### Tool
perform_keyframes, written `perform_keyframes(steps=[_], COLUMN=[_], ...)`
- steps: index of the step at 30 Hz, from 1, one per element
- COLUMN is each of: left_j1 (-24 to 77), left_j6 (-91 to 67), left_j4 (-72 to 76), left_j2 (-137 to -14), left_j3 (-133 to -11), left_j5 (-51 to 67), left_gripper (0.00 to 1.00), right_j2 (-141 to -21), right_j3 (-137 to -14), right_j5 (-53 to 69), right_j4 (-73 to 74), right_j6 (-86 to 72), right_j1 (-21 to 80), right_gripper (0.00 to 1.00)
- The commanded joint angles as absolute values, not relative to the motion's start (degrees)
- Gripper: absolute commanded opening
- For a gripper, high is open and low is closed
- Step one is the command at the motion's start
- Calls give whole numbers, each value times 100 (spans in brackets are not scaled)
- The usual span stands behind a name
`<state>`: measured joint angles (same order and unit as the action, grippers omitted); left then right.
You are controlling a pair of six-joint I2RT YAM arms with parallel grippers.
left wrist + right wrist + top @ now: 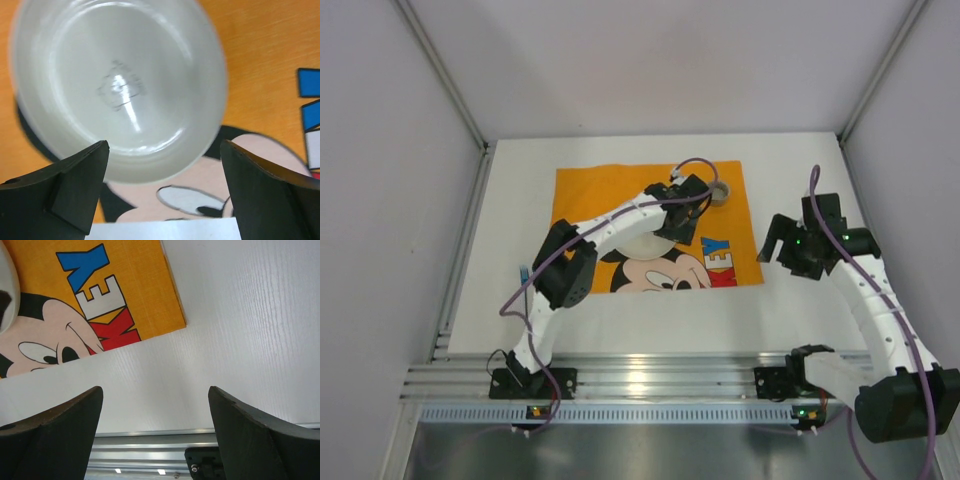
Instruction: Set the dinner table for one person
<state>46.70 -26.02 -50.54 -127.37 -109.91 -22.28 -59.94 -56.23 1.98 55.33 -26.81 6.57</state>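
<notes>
Left hand (164, 150) spread wide, gripping nothing, with a round glossy white plate (117, 85) at its 12 o'clock on the orange Mickey Mouse cloth mat (265, 45). Right hand (155, 392) gapes empty over the plain white rectangular desk (240, 315), at the mat's 3 o'clock.

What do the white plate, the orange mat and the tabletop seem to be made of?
The plate: probably plastic, glossy; it shows highlights and a moulded mark in its bottom. The mat: printed cloth, matte; fine weave lines show. The tabletop: likely white laminate, matte; it has a faint embossed wood grain.
</notes>
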Motion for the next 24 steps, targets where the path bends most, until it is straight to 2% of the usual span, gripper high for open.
perform_keyframes(steps=[1,3,4,7,8,10,12,16,18,21,24], left_j1=[4326,3679,3413,2104,1526,1127,941,608,282,97,53], left_j6=[-2828,-2962,-2823,-2262,-2146,-1891,-1803,-1504,-1293,-1213,-1275], left_j4=[-5201,-5590,-5381,-4810,-4668,-4658,-4693,-4421,-4377,-4220,-4219], left_j2=[-11103,-10260,-9874,-8493,-8238,-7744,-7699,-8041,-8269,-8481,-8692], left_j3=[-10148,-9408,-8456,-6609,-6314,-5725,-5765,-5695,-5652,-5511,-5625], left_j5=[-3512,-3359,-3192,-2202,-2067,-1934,-2031,-1645,-1109,-897,-853], left_gripper=[99,98,98,98,97,93,83,72,58,49,49], right_j2=[-5792,-5678,-5652,-5616,-5625,-5660,-5765,-5959,-6038,-6064,-6056], right_j3=[-5660,-5599,-5494,-5292,-5265,-5203,-5203,-5335,-5414,-5493,-5406], right_j5=[123,123,140,228,281,316,369,466,440,352,404], right_j4=[5555,5537,5502,5432,5379,5318,5248,5203,5203,5238,5230], right_j6=[-2716,-2751,-2794,-2812,-2804,-2804,-2760,-2629,-2558,-2461,-2478], right_j1=[615,615,624,615,615,615,615,615,624,624,615], right_gripper=[86,87,87,87,87,87,87,87,87,87,87])
